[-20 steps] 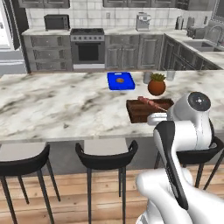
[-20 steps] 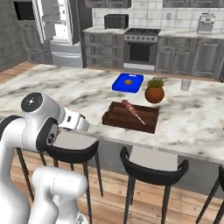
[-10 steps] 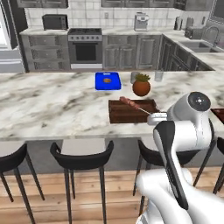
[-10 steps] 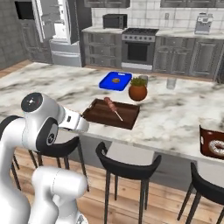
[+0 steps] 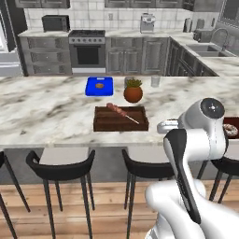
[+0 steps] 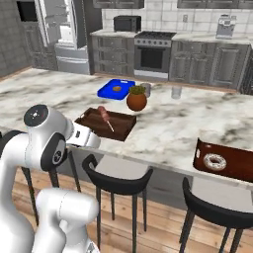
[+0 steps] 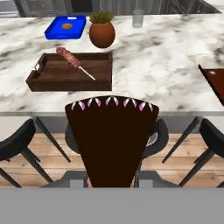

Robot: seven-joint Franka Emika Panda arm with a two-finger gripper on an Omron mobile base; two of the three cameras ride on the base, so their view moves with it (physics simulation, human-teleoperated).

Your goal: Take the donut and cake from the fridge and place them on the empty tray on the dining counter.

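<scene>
Cake (image 7: pixel 112 140) sits clamped between the jaws, wedge pointing down, short of the dining counter (image 7: pixel 153 65).

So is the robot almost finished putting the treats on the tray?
Nearly. The donut already lies on the tray on the dining counter, so that part looks done. The cake is in hand, a dark wedge held between the fingers, in front of the counter edge. What is left: carry the cake over to the tray and set it down beside the donut.
</scene>
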